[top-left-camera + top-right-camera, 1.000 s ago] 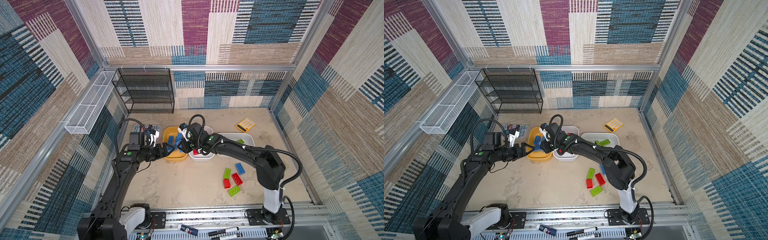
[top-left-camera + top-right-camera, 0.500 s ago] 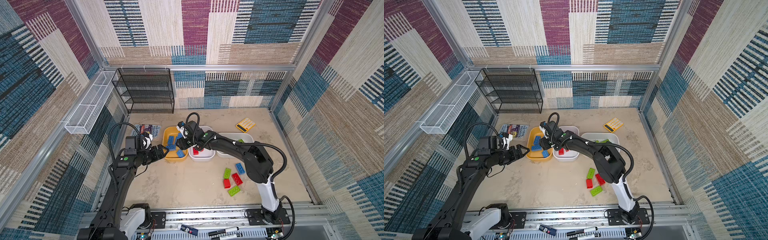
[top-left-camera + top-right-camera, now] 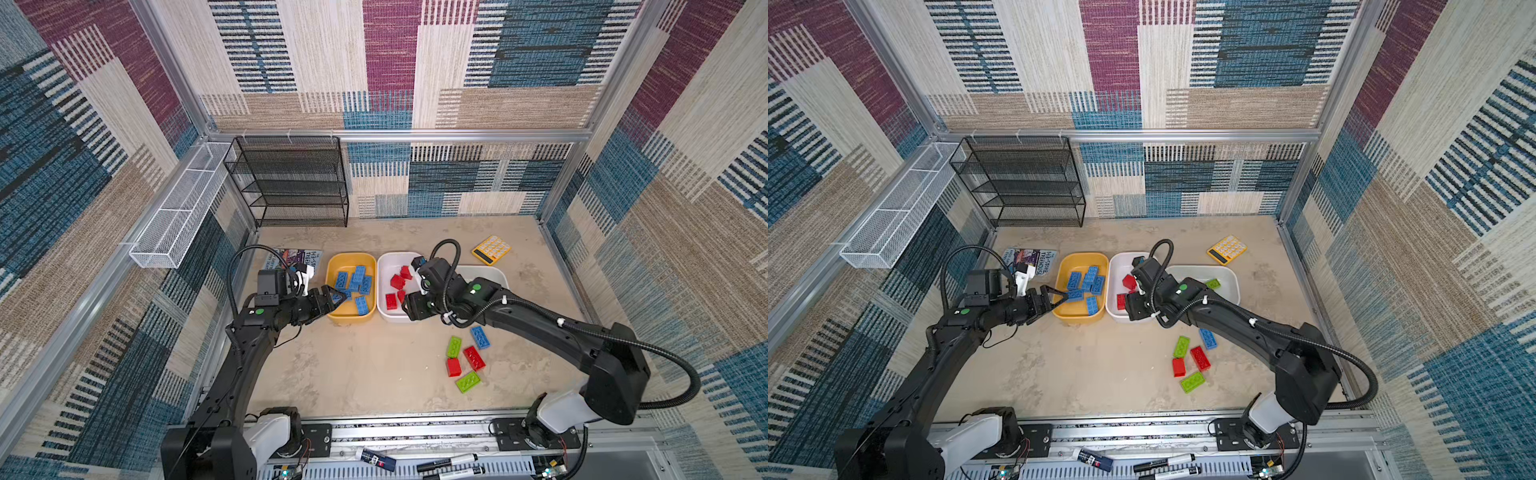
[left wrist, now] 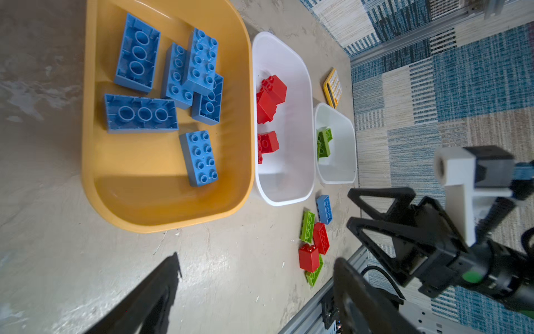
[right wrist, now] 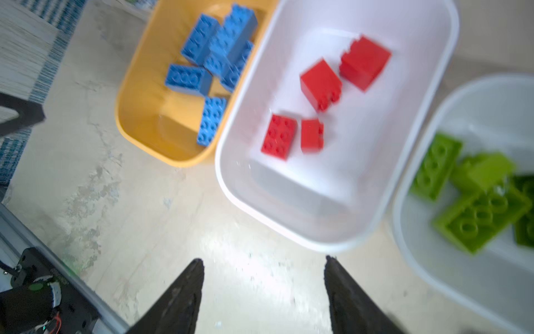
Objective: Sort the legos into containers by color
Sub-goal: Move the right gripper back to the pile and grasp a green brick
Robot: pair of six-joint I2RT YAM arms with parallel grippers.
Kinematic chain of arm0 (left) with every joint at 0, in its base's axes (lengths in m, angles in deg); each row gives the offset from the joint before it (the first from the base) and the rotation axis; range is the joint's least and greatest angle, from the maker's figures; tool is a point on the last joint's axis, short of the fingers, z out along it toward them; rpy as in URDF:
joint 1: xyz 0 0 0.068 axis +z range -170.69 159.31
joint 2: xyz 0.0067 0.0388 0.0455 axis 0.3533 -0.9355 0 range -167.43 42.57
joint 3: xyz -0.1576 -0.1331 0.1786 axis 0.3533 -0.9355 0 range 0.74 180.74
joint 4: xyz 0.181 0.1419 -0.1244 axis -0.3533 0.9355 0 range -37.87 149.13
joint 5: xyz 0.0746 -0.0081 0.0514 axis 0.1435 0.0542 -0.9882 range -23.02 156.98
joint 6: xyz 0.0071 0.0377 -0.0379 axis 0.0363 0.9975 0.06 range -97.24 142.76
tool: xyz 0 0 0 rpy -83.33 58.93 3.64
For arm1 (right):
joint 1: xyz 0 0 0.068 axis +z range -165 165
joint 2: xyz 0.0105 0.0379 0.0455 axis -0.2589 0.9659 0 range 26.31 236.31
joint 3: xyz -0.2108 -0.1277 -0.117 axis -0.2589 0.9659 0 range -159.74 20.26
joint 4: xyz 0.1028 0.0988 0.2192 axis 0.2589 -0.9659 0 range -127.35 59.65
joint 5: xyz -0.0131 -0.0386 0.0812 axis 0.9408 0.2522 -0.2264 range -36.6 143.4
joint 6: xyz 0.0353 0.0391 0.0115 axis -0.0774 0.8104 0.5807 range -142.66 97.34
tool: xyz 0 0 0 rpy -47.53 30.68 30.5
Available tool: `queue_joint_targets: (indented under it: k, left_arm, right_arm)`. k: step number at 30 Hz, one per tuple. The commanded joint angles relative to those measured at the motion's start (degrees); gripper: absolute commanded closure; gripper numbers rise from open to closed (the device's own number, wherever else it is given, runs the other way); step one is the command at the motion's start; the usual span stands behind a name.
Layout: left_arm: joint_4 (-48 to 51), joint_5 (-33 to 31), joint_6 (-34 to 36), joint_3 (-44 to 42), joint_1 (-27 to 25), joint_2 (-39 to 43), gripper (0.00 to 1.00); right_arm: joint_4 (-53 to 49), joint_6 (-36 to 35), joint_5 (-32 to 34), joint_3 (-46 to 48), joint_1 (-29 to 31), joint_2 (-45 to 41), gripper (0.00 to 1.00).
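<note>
Left gripper [image 4: 257,257] and right gripper [image 5: 264,261] both spread, empty. Loose bricks [image 3: 474,358] look light, rigid, slick. Best pinched across the long flat sides, not the studs.

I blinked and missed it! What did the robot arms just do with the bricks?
The right gripper was shut, reaching over the yellow tub; it opened, apparently adding one to the blue bricks there, and pulled back to the middle tub's near edge. The left gripper barely shifted, open and empty. The five loose bricks stayed put.
</note>
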Motion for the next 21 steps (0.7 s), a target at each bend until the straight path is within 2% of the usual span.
queue_joint_targets:
  k: [1,5,8,10,21]
  left_arm:
    - [-5.3,3.1,-2.4,-0.4,-0.6,-0.8,0.15]
    - [-7.8,4.0,-3.3,-1.0,-2.1,-2.1,0.15]
    - [-8.7,4.6,-3.3,-1.1,-3.5,-3.1,0.15]
    - [-8.9,5.0,-3.1,-1.1,-4.5,-3.7,0.15]
    - [-9.0,4.6,-2.4,-1.4,-6.3,-3.4,0.16]
  right_arm:
    - [-9.6,16.6,1.4,4.3,0.3,-4.6,0.32]
    - [-12.7,28.0,3.4,9.2,0.8,-9.1,0.33]
    - [-14.9,32.3,5.4,11.5,1.0,-8.0,0.35]
    - [-12.9,34.5,5.2,14.3,1.1,-8.2,0.35]
    - [-2.0,36.7,4.3,21.6,0.3,-4.6,0.37]
